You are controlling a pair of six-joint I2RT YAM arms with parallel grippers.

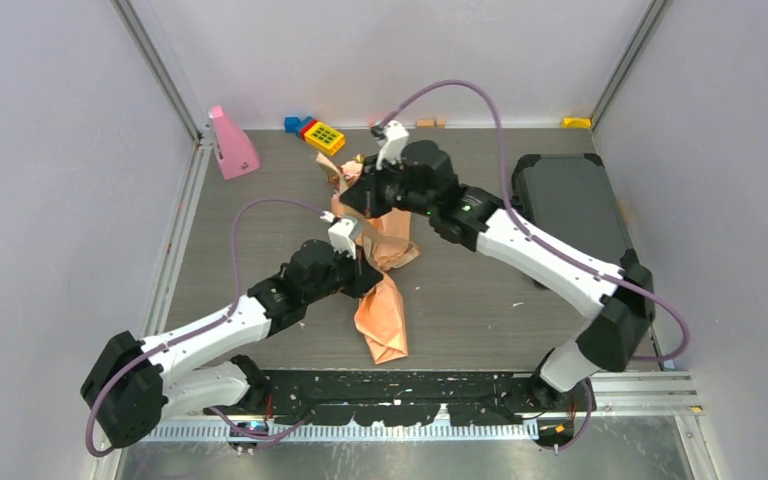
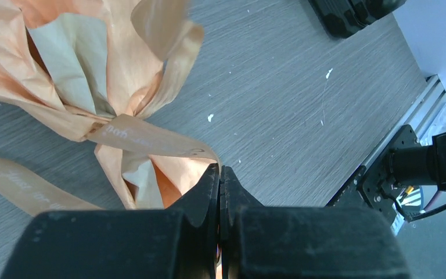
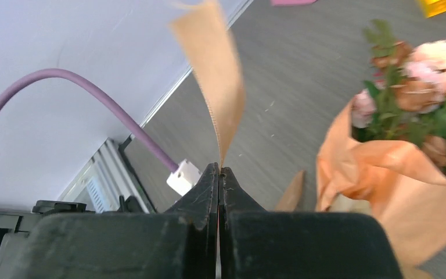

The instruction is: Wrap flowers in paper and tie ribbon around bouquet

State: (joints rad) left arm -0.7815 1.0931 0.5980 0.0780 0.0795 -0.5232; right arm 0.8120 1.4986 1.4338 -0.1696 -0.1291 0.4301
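Satin, tan-beige and narrow: the ribbon (image 2: 151, 139) is what both pairs of jaws are clenched on. The left jaws pinch one length where it comes off the gathered waist of the wrap. The right jaws pinch another length, which stands up from their tips as a flat strip. It bears faint pale script. We judge it light, limp and slippery, apt to slide through a slack pinch, so best taken flat across its width near an end and drawn evenly. Next outward is the paper (image 2: 52, 58), a crinkled sheet, peach-orange on one face and pale beige on the other, bunched into a tapered cone. We judge it light, easily creased and liable to spring open if the ribbon slackens. The flowers (image 3: 424, 99) are small pink and brownish-red roses with green leaves, crowning the cone. The bouquet (image 1: 382, 320) lies on its side on the grey counter (image 1: 500, 310) between the two arms, blooms toward the far wall and tail toward the bases. We cannot tell whether any knot is formed.
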